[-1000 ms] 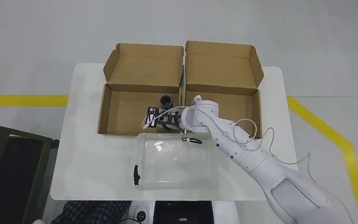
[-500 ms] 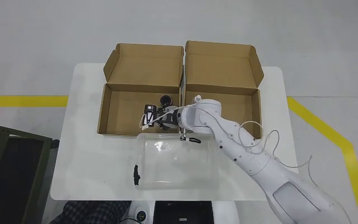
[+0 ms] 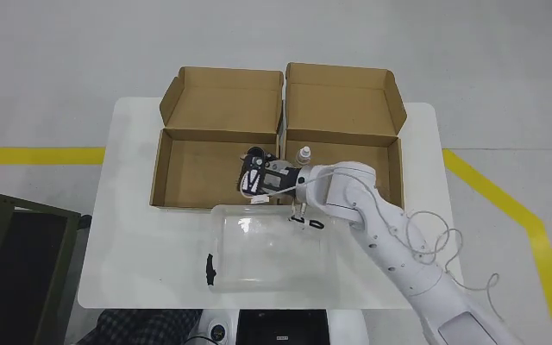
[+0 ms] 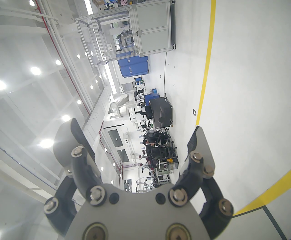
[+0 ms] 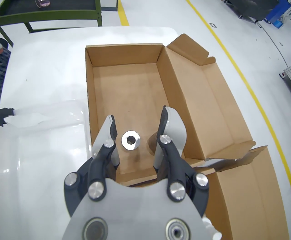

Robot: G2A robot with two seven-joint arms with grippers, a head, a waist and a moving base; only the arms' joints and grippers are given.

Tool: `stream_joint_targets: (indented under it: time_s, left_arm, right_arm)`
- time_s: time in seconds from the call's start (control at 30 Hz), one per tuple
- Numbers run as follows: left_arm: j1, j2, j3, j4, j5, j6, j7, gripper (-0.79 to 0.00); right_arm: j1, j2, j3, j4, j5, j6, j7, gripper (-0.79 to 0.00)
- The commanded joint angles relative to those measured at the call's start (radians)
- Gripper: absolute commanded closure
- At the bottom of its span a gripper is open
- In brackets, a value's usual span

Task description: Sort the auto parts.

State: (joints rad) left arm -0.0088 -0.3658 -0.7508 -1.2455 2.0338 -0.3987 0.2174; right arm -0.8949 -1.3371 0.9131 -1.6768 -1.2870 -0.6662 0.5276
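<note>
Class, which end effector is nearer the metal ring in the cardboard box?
Right. The right end effector hovers open above the metal ring; the left end effector points out at the room.

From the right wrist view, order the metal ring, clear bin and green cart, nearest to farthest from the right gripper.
1. Metal ring: in the box, below the right gripper.
2. Clear bin: beside the box.
3. Green cart: beyond the table.

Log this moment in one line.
right gripper: open, above ring | ring: flat on box floor | left gripper: open, empty
</note>
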Motion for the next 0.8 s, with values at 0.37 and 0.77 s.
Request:
stream_joint_targets:
  time_s: [0.37,0.77]
  left_arm:
    - [0.000,0.000,0.000,0.000,0.000,0.000,0.000,-0.785]
    - [0.000,0.000,0.000,0.000,0.000,0.000,0.000,-0.785]
  right_arm:
    - [-0.335,0.081,0.256,-0.224,-0.158,-0.068,-0.178,-0.385]
    - [-0.623,0.135,0.548,-0.306,-0.232,-0.061,-0.412,-0.610]
